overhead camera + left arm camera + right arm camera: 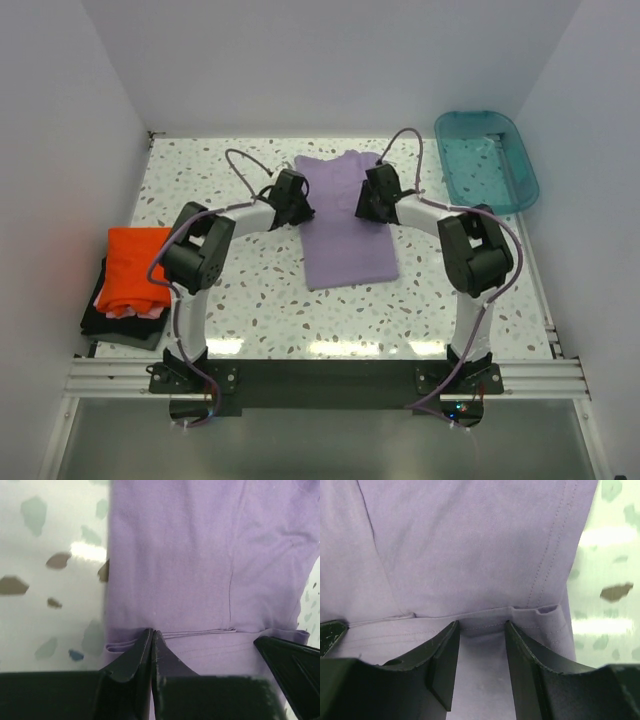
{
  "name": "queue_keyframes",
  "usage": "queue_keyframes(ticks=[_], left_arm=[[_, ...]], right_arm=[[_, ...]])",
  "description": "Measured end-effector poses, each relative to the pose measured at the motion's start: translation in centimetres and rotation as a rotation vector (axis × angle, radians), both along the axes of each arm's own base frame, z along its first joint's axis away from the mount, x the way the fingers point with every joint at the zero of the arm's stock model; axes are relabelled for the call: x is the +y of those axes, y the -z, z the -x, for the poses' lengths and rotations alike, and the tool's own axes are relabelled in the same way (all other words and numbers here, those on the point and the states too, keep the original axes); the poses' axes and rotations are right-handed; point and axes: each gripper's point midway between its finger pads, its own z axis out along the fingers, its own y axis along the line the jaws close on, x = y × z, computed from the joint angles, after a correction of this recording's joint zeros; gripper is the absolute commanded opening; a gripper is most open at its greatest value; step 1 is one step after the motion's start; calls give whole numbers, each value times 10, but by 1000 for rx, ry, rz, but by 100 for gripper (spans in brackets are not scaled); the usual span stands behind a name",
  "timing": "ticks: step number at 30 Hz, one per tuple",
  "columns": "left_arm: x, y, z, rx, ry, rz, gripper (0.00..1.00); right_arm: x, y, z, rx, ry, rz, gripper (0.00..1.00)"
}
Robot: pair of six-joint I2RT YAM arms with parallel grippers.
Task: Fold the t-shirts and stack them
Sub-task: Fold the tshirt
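1. Lavender shirt [347, 235] lies in the middle of the speckled table [260, 295], folded into a long narrow rectangle. Its collar end is toward the far wall and its hem end toward the arm bases.
2. Both arms reach inward to the far half of this shirt, one at each long edge.
3. Left claw [298, 205] sits at the shirt's left edge. In the left wrist view its two fingers are pressed together, only a thin line between them. A turned-over band of the lavender cloth runs straight into the tips, so it looks pinched on that fold.
4. Right claw [372, 203] sits on the shirt near the right edge. In the right wrist view its fingers [444, 655] stand apart, with the stitched hem band crossing the gap between the tips. The cloth is clamped there.
5. Each wrist view shows a dark corner of the other claw at the frame edge.
6. Orange shirt [135, 268] tops a folded stack at the left edge of the table. A pink shirt [140, 312] peeks out beneath it, and a dark shirt [105, 318] lies at the bottom.
7. Teal tub [520, 185] sits at the far right corner, well apart from all the shirts.
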Motion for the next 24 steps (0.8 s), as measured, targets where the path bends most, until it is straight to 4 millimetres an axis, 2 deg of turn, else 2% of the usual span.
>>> queue_keyframes(ticks=[5,13,17,24], left_arm=[[12,1,36,31,-17,36,6],[35,1,82,65,-25,29,7],[45,0,102,82,-17,9,8],[51,-4,105,81,24,-48,13]], right_arm=[[13,1,42,11,-40,-21,46],[39,2,117,30,-89,-72,47],[42,1,124,42,-92,-102,51],[40,-4,123,65,-162,-114,53]])
